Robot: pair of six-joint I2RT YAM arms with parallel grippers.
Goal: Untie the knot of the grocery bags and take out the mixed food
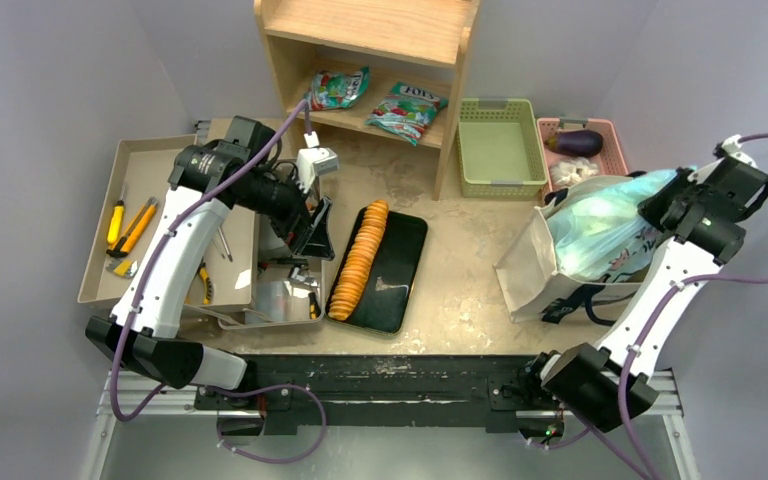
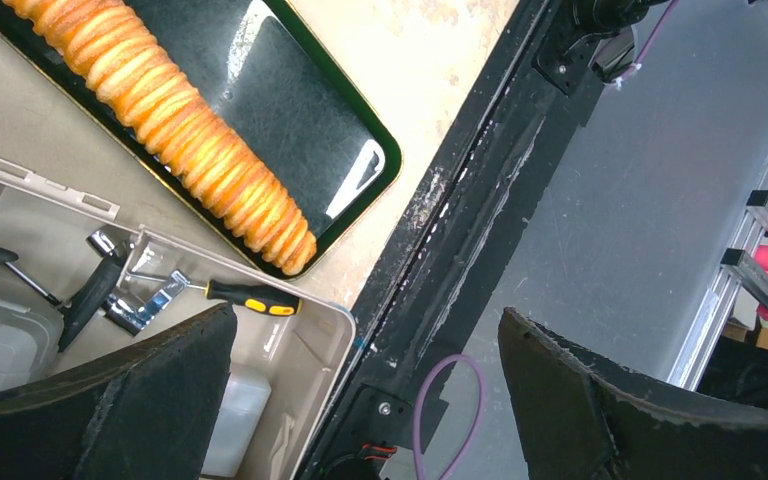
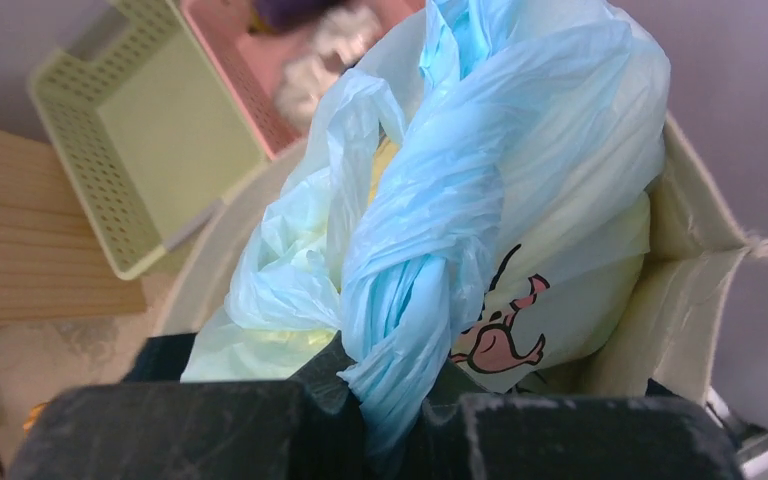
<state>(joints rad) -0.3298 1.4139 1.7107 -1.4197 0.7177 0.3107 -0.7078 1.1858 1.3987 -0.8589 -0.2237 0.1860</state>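
Note:
The light-blue plastic grocery bag (image 1: 600, 222) with a pink cartoon print (image 3: 500, 335) sits inside the cream canvas tote (image 1: 522, 272) at the right of the table. Its handles are twisted into a knotted strand (image 3: 425, 270). My right gripper (image 3: 400, 410) is shut on the lower end of that strand, from above the tote (image 3: 690, 300). The mixed food is hidden inside the plastic; only a yellowish tint shows through. My left gripper (image 2: 365, 315) is open and holds nothing, over the corner of the tool box (image 2: 305, 345) at the table's near edge.
A black tray (image 1: 400, 270) with a long, ridged golden-brown bread loaf lies mid-table. Tool boxes (image 1: 140, 190) sit at the left. At the back are a wooden shelf (image 1: 380, 40) with snack packets, a green basket (image 1: 500, 150) and a pink basket (image 1: 610, 150).

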